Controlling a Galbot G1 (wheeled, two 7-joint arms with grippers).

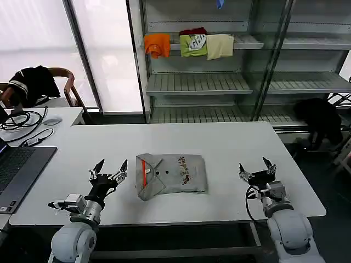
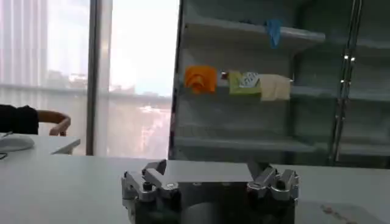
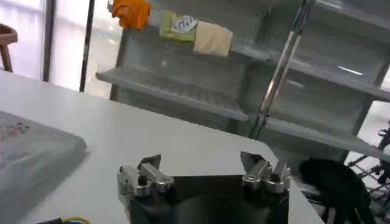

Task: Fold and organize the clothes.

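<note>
shirt point(image 1: 171, 174): grey, folded, orange collar strip | left gripper point(image 1: 109, 170): fingers spread, empty | right gripper point(image 1: 256, 167): same

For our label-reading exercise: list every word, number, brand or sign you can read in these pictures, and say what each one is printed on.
None can be read.
Folded grey shirt on the white table: small multicoloured chest print, too small to read.
Green garment on the shelf: white marking, too blurred to read.
Laptop at the table's left: keys too small to read.
Left gripper and right gripper, both open: no markings legible.
</note>
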